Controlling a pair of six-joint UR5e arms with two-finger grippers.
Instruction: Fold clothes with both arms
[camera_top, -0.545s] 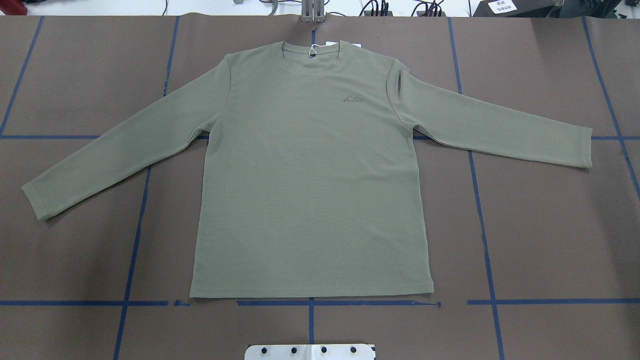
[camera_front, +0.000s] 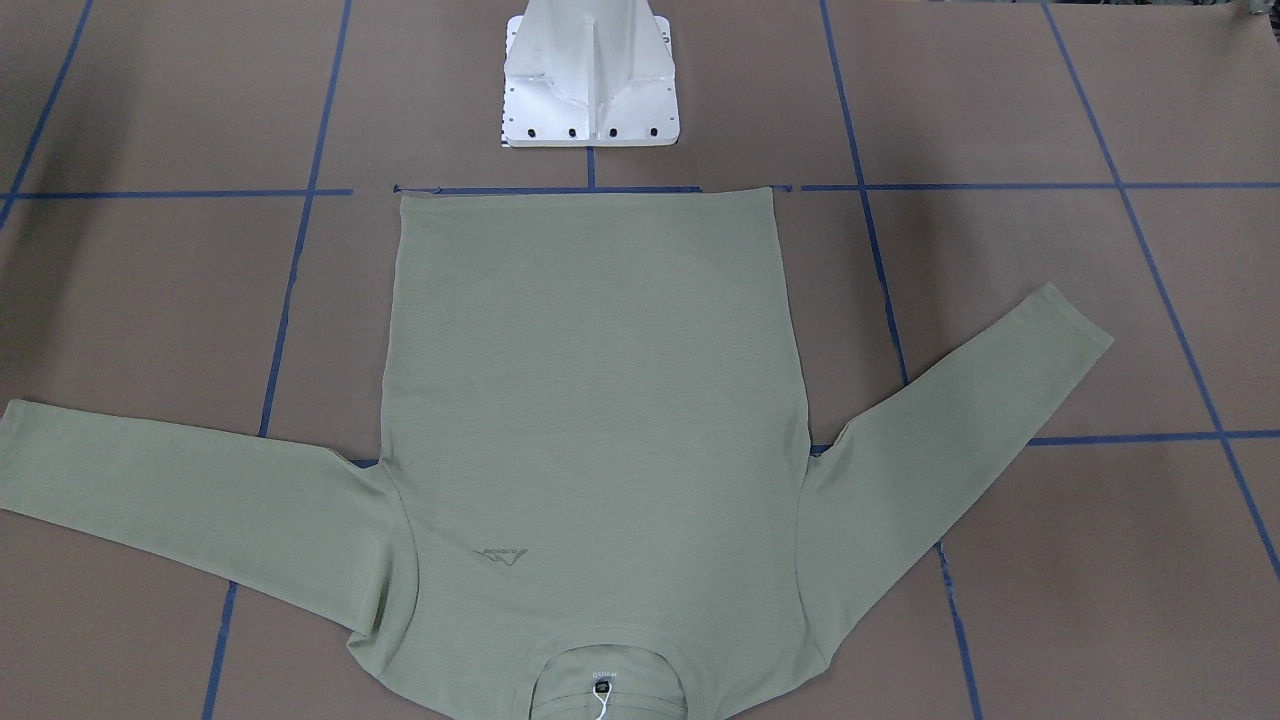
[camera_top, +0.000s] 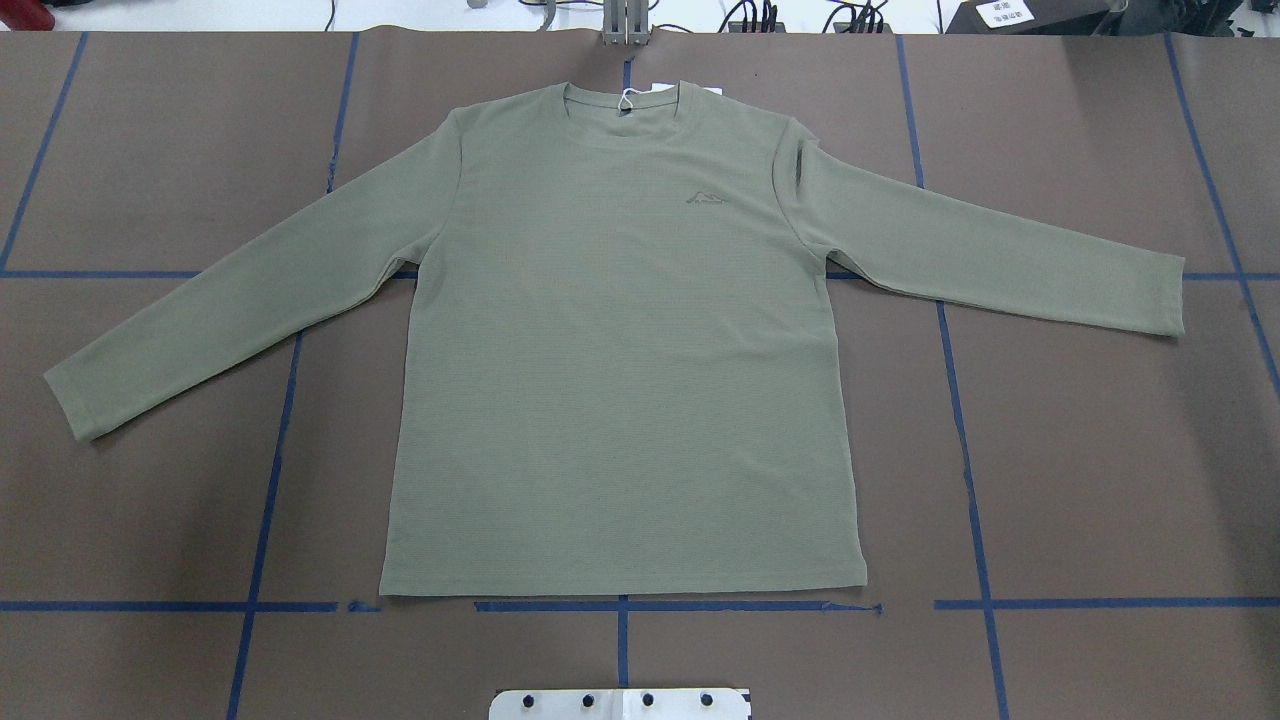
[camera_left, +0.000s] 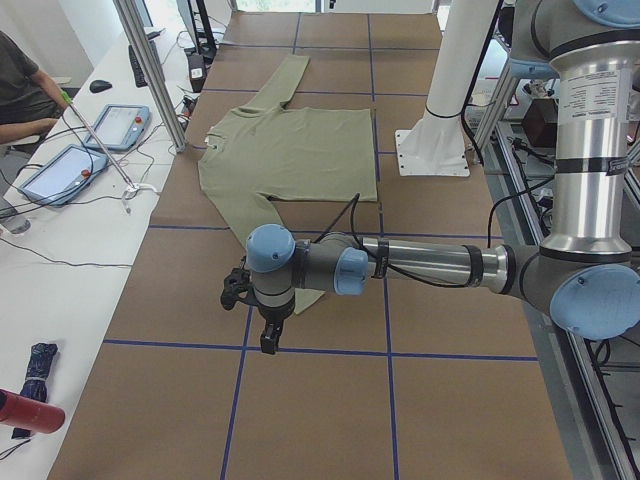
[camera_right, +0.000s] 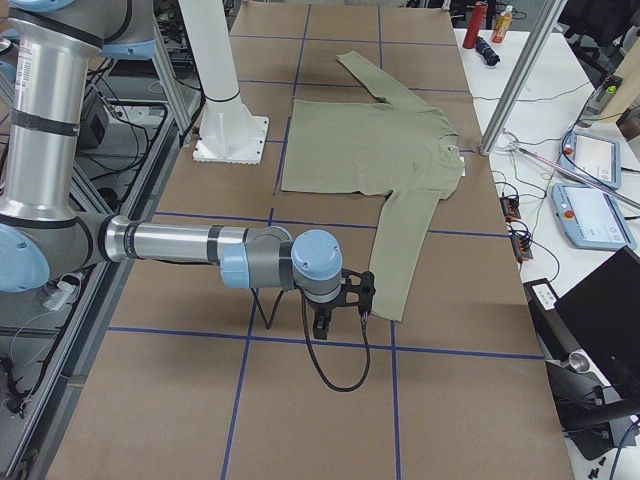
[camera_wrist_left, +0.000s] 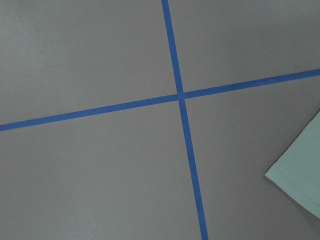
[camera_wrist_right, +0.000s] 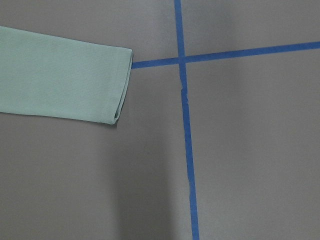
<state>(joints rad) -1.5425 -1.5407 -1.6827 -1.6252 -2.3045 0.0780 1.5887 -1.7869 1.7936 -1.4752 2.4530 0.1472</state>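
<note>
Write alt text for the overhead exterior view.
A sage-green long-sleeved shirt lies flat, face up and fully unfolded on a brown table marked with a blue tape grid. A white mounting plate peeks in at the bottom edge.

The shirt (camera_top: 620, 380) is plain sage green with a fine horizontal rib. The bench (camera_top: 1100, 450) is brown, gridded with blue tape (camera_top: 1100, 603). The pedestal (camera_front: 590, 75) is white.

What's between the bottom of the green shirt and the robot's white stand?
Just a blue tape line and bare brown table cover, between the shirt and the white pedestal base; the front-facing view shows it.
</note>
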